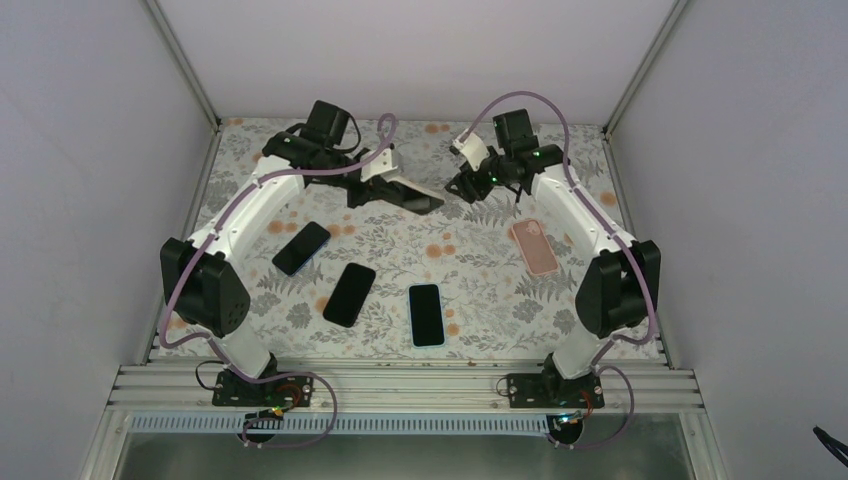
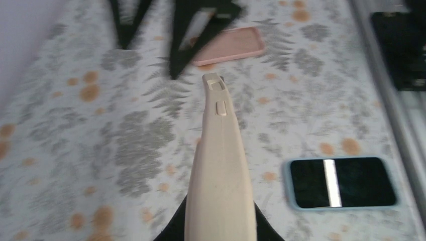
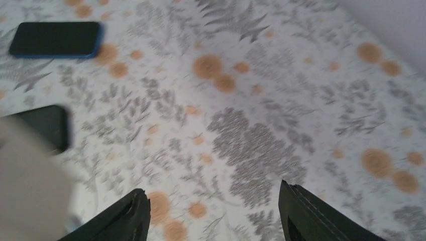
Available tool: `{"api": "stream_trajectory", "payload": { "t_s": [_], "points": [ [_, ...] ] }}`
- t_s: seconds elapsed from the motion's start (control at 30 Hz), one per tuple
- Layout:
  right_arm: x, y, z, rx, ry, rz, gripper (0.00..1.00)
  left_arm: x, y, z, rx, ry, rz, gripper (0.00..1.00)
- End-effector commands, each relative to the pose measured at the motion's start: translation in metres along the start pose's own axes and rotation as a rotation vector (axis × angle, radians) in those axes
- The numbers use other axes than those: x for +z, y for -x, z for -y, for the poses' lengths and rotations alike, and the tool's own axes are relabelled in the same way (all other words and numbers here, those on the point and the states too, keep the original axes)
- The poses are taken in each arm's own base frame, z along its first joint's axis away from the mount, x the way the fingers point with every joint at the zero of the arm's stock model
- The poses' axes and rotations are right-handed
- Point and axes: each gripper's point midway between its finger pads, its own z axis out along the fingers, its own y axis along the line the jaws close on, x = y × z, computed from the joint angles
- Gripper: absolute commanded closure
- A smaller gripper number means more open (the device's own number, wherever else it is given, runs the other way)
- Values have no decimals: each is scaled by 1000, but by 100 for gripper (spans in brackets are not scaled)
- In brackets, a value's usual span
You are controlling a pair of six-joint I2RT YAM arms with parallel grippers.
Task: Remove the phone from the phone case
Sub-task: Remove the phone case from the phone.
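My left gripper [image 1: 392, 188] is shut on a phone in a cream case [image 1: 420, 201] and holds it tilted above the back middle of the table. In the left wrist view the cream case [image 2: 219, 160] stands edge-on between the jaws of that gripper [image 2: 219, 232], with its side buttons showing. My right gripper [image 1: 464, 186] is open and empty, just right of the case's free end and apart from it. In the right wrist view its fingers [image 3: 128, 216] stand wide apart over bare cloth, and the cream case [image 3: 27, 191] is a blur at the lower left.
An empty pink case [image 1: 533, 247] lies at the right, also in the left wrist view [image 2: 228, 46]. A blue-cased phone [image 1: 301, 248], a black phone [image 1: 349, 294] and a light-blue-cased phone [image 1: 426, 314] lie on the flowered cloth [image 1: 480, 250] in front. White walls enclose the table.
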Motion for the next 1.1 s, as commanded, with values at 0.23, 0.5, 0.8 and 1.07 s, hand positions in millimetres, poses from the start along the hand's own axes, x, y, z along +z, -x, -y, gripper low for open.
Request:
{"api": "stream_trajectory", "payload": {
  "t_s": [0.23,0.5,0.8,1.07],
  "points": [
    [-11,52,38,-48,-133,122,33,1,34,53,31,-207,107,98],
    [-45,9,-1,-145,-62,69,17,4,26,48,37,-168,79,98],
    [-49,-39,-49,-158,81,10,18,7,29,42,35,-167,85,98],
    [-41,-40,-54,-134,129,22,21,6,30,40,35,-157,82,98]
  ]
}}
